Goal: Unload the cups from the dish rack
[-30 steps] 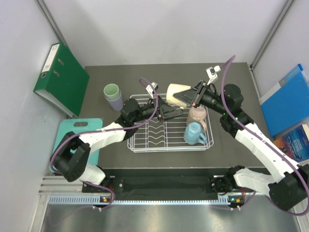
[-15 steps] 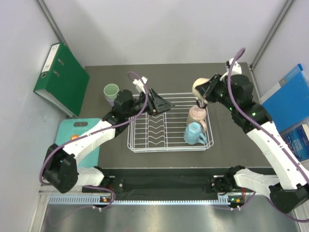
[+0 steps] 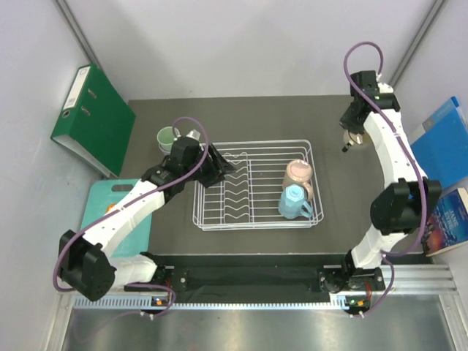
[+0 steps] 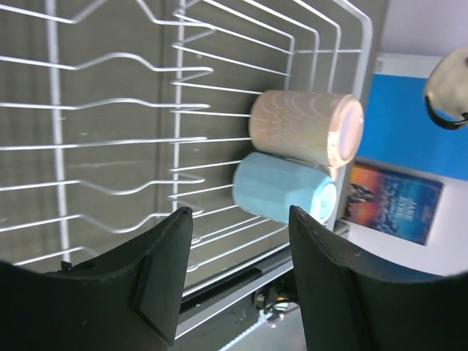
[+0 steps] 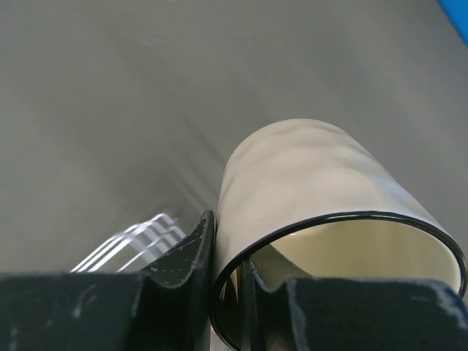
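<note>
Cream-yellow cup (image 5: 322, 212) is pinched at its rim between the right gripper's (image 5: 227, 270) fingers, above the table (image 5: 110, 88). The left gripper (image 4: 238, 281) hangs spread, empty, over the dish rack (image 4: 176, 110); the pink cup (image 4: 303, 128) and light blue cup (image 4: 281, 189) lie ahead of it.

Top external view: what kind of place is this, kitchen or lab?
Most likely a lab robot test cell, not a kitchen. Plain white panels wall in a dark table; a green binder and blue folders sit at the sides; the dish rack looks like a staged prop.
</note>
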`<move>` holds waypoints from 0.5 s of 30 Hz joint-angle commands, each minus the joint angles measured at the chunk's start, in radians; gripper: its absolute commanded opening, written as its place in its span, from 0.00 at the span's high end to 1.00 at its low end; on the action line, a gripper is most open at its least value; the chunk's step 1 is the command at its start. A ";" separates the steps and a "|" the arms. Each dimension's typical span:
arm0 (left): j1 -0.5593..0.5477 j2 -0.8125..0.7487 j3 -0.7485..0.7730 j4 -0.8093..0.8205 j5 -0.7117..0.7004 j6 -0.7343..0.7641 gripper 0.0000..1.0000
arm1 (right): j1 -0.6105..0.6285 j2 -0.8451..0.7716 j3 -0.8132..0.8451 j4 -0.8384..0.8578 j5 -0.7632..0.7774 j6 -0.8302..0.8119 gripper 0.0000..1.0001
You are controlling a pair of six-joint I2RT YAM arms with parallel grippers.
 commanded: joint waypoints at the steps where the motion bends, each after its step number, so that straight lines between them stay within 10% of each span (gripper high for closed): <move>1: 0.000 -0.066 0.055 -0.129 -0.092 0.077 0.41 | -0.117 0.001 -0.035 0.051 -0.076 0.032 1.00; 15: 0.000 -0.057 0.044 -0.163 -0.130 0.146 0.47 | -0.258 0.148 -0.253 0.186 -0.048 -0.047 1.00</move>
